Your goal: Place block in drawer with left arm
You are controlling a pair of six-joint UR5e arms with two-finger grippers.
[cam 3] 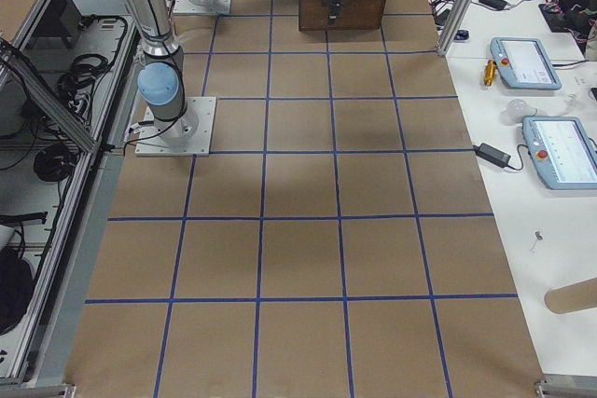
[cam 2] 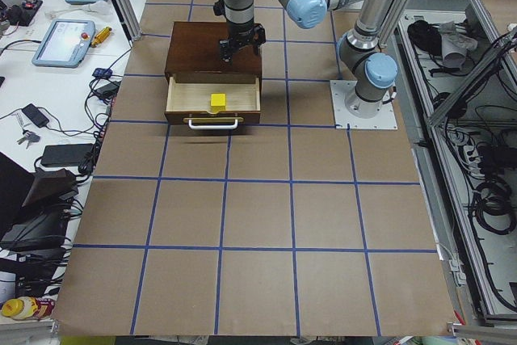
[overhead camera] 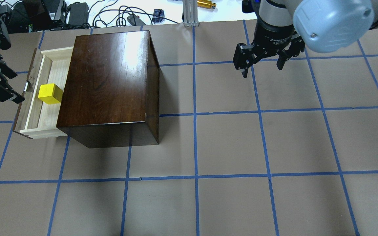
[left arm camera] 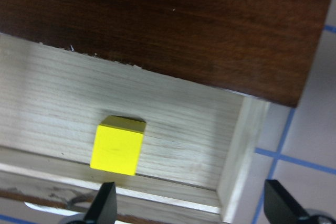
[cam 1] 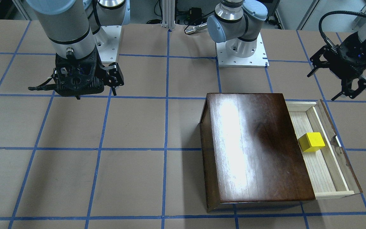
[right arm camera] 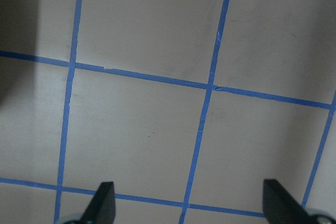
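The yellow block (cam 1: pixel 311 142) rests on the floor of the pulled-out drawer (cam 1: pixel 316 171) of the dark brown box (cam 1: pixel 253 146). The overhead view shows the block (overhead camera: pixel 49 93) in the drawer (overhead camera: pixel 44 114) at the box's (overhead camera: pixel 110 75) left side. My left gripper (cam 1: pixel 321 87) is open and empty, raised above one end of the drawer. Its wrist view looks down on the block (left arm camera: pixel 117 145) in line with its left fingertip. My right gripper (overhead camera: pixel 261 70) is open and empty over bare table, far from the box.
Both arm base plates (cam 1: pixel 241 57) stand at the robot's side of the table. Cables and power bricks (overhead camera: pixel 77 11), an aluminium post (overhead camera: pixel 189 13) and a gold-coloured part (overhead camera: pixel 206 4) lie beyond the table's far edge. Blue tape lines grid the brown tabletop.
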